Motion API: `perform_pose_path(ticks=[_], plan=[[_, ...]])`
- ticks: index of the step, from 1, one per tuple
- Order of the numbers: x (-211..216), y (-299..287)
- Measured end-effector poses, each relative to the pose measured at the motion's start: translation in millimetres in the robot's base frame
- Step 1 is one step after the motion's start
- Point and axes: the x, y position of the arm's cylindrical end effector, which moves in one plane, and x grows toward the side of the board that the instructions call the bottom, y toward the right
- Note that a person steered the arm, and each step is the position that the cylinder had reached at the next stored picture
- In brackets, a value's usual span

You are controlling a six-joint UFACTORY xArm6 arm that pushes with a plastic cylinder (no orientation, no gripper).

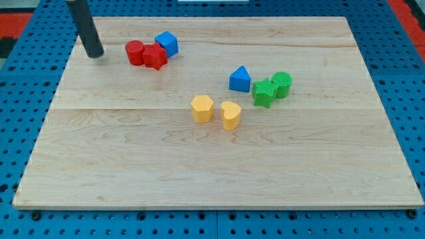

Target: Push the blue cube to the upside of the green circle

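Note:
The blue cube [167,43] sits at the view's upper left, touching a red star block [155,57] just below-left of it. The green circle [281,84] is a ribbed round block at the view's right of centre, touching a green star [264,92] on its left. My tip [95,54] is the lower end of the dark rod at the view's far upper left. It stands well left of the blue cube, with a red cylinder [135,52] between them. It touches no block.
A blue triangular block [240,79] lies just left of the green star. A yellow hexagon [202,108] and a yellow heart [230,115] sit near the board's centre. The wooden board [212,166] lies on a blue pegboard.

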Motion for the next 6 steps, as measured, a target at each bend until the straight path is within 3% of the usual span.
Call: perform_pose_path(ticks=[2, 3, 4, 5, 6], plan=[[-9.7, 137.0], [-26.8, 149.6], [-25.9, 259.9], [-7.4, 307.6], [20.3, 303.4]])
